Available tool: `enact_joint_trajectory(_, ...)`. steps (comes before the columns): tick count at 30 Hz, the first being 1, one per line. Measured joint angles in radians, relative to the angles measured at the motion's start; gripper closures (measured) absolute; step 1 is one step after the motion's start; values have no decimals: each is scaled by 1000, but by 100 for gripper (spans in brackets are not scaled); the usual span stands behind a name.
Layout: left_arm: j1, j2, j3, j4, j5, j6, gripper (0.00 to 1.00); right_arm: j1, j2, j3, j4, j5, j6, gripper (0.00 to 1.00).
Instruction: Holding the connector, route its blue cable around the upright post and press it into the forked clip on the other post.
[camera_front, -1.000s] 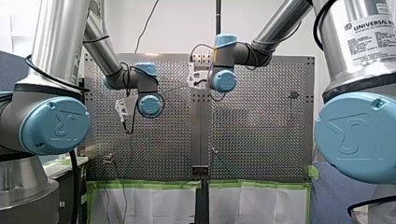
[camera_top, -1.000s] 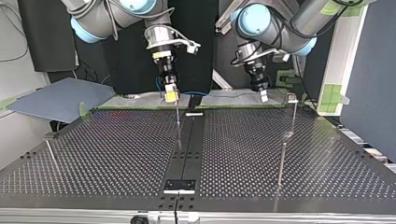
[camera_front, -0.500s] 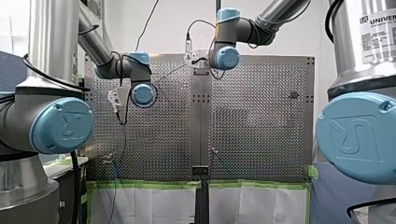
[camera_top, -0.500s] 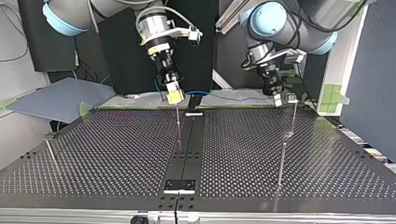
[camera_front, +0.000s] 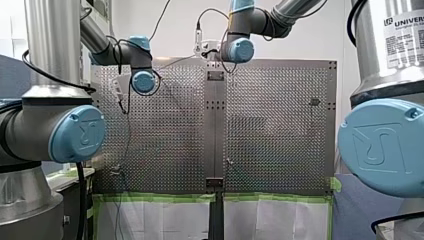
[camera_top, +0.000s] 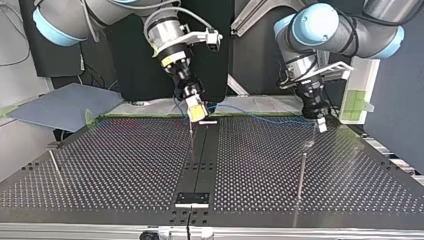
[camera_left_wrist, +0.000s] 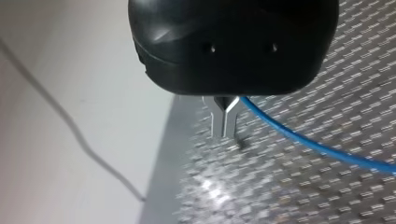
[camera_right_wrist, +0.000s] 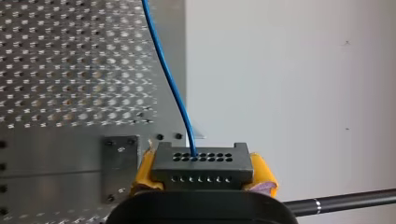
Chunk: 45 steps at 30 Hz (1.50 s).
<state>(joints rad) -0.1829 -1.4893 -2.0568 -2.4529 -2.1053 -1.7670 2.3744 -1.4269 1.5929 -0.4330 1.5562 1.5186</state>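
**Connector** (camera_right_wrist: 201, 167): dark multi-hole block, clamped between the yellow pads of my right gripper (camera_top: 196, 107), by the board's edge.

**Blue cable** (camera_right_wrist: 169, 81): runs from the connector across to my left gripper (camera_left_wrist: 224, 122). Its metal fingers are drawn together on the cable, beside the far post (camera_top: 313, 135).

**Step:** routing, as you may judge; pressing-in apparently not yet done. Next you need the cable led round the upright post, slack kept in check.

**Unclear:** you cannot make out the forked clip. The front view hides both grippers' tips.
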Motion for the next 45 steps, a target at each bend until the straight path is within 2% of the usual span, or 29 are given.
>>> enact_joint_trajectory(6, 41, 43, 55, -53, 10, -8, 100, -4, 10, -46, 7, -10, 12, 100)
enact_joint_trajectory(12, 54, 38, 102, -100, 33, -16, 100, -5, 47, -97, 22, -13, 12, 100)
enact_joint_trajectory(18, 64, -4, 151, -149, 64, -18, 100, -5, 94, -145, 32, -13, 13, 100)
enact_joint_trajectory(22, 73, -38, 185, -183, 83, -18, 100, -7, 126, -182, 33, -15, 20, 100)
enact_joint_trajectory(27, 84, -78, 225, -219, 92, -19, 100, -9, 137, -221, 35, -19, 23, 100)
enact_joint_trajectory(34, 112, -113, 278, -237, 112, -28, 100, -12, 141, -278, 32, -27, 29, 100)
enact_joint_trajectory(39, 132, -144, 316, -261, 135, -53, 100, -12, 146, -299, 33, -37, 33, 100)
enact_joint_trajectory(45, 154, -186, 370, -309, 168, -66, 100, -12, 175, -330, 48, -37, 34, 100)
